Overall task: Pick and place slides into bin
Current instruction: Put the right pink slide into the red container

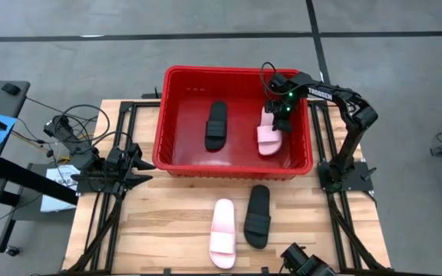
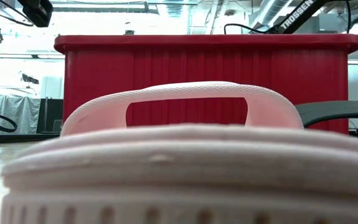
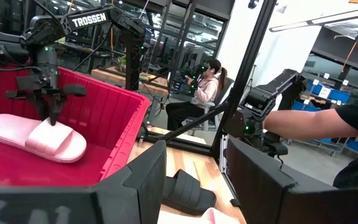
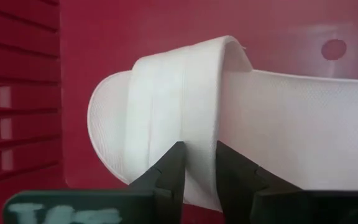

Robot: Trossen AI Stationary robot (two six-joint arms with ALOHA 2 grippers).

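Inside the red bin [image 1: 176, 123], the right gripper [image 1: 276, 116] hangs over the strap of a light pink slide [image 1: 268, 139] that lies flat on the bin floor, next to a black slide [image 1: 216, 125] already placed there. In the right wrist view the two fingertips [image 4: 169, 168] sit close together at the strap's edge with only a narrow gap between them; whether they pinch the strap or have just let go cannot be told, though the sandal appears to rest on the floor under its own weight. The step in hand looks like the release of the second slide. Two remain on the wooden table [image 1: 167, 222] in front of the bin: a pink slide [image 1: 222, 232] and a black slide [image 1: 258, 215], side by side and nearly touching. The left gripper [image 1: 133, 162] waits, parted and empty, at the table's left edge. The next move likely calls for opening fully, lifting clear of the rim, and reaching for one of the two outside.
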